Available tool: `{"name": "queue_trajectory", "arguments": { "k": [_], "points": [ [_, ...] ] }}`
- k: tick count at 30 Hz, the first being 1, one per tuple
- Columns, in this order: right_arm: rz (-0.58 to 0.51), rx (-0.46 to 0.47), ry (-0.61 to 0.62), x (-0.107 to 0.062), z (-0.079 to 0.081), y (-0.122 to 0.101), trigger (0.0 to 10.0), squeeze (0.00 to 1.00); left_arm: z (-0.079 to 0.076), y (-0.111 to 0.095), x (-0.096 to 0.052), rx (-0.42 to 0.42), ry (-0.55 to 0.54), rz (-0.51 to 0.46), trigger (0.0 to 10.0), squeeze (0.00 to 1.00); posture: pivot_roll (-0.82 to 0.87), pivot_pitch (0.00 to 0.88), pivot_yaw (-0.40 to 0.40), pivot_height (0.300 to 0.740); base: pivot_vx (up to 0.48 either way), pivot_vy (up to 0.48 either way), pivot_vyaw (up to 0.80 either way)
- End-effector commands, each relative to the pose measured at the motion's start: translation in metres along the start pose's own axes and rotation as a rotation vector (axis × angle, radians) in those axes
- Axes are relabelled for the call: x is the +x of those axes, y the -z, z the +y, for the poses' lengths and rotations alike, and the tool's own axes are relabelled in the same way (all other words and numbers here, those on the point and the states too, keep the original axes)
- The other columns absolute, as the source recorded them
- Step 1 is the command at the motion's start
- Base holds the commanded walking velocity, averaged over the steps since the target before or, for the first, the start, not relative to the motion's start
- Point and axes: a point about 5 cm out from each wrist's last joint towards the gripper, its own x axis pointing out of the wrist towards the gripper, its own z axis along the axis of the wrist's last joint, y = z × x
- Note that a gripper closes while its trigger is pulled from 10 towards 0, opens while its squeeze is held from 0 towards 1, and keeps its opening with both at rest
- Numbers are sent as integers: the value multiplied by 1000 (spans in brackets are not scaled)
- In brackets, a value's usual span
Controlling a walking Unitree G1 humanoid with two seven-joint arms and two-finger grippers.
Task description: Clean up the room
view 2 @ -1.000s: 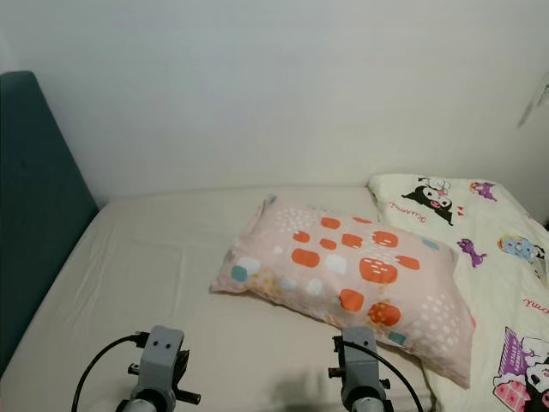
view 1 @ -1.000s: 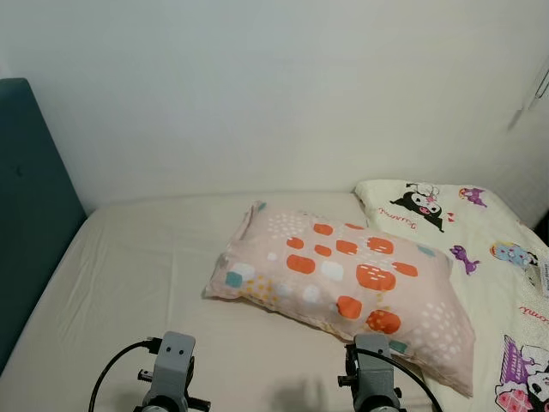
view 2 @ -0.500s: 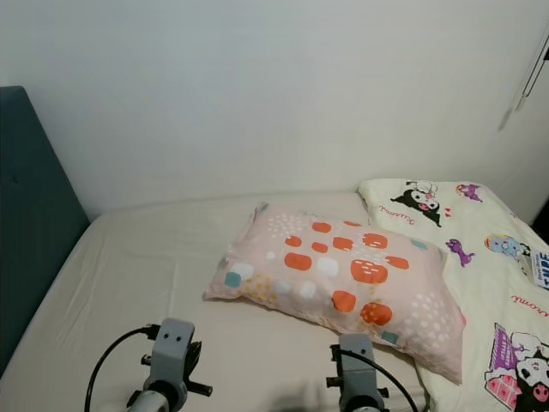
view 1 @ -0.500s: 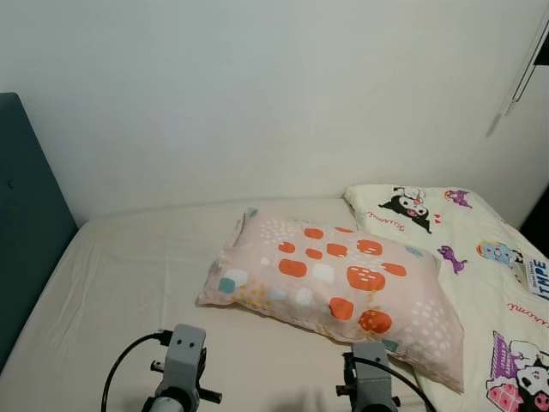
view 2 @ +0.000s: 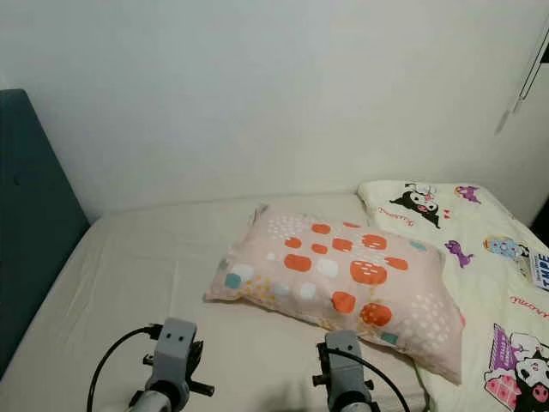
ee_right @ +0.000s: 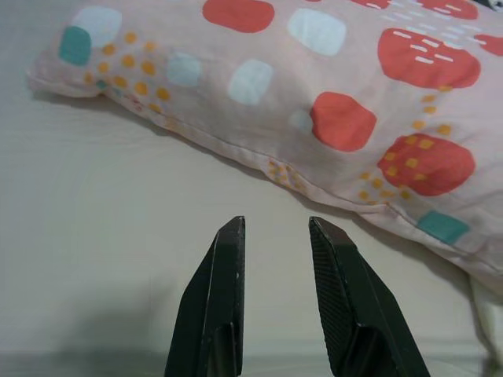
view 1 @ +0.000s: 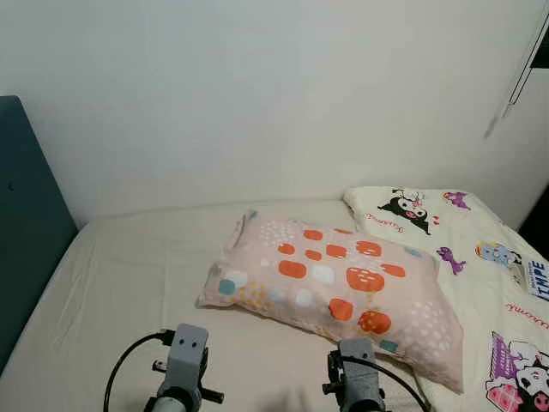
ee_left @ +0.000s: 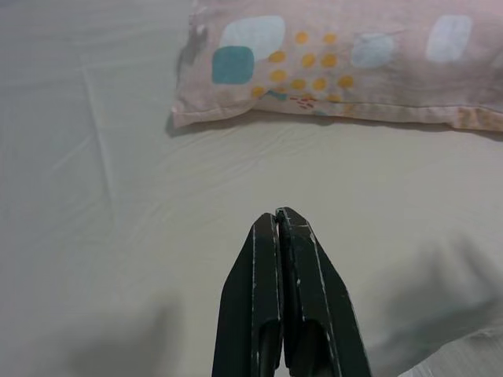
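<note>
A pink pillow (view 1: 334, 292) with orange and white patches lies slantwise near the middle of the bed (view 1: 129, 275), its right end overlapping a cartoon-print quilt (view 1: 480, 275) spread along the bed's right edge. A dark teal headboard (view 1: 26, 232) stands at the bed's left edge. Over the near edge, the left gripper (ee_left: 278, 216) hangs above bare sheet short of the pillow's corner, its fingers clenched together on nothing. The right gripper (ee_right: 273, 228) hovers just short of the pillow's long seam, fingers parted and empty
</note>
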Motion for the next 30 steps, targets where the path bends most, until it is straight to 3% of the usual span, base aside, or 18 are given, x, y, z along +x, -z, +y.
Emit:
{"name": "queue_trajectory", "arguments": {
  "k": [1, 10, 14, 30],
  "points": [
    [27, -26, 7, 1, 0, 3, 10000, 0, 6, 3, -3, 0, -30, 4, 10000, 0, 0, 74, -33, 740, 0, 0, 0],
    [20, -55, 84, 0, -10, 2, 10000, 0, 22, 4, -6, -31, -139, 8, 10000, 0, 10, 91, -35, 740, 0, 0, 0],
    [0, -12, 119, 2, -12, -1, 10000, 0, 28, 3, -8, -31, -168, 2, 10000, 0, 13, 95, -35, 740, 0, 0, 0],
    [12, 49, 70, 1, -12, 1, 10000, 0, 22, 1, -7, -6, -138, -1, 10000, 0, 17, 108, -31, 740, 0, 0, 0]
  ]
}}
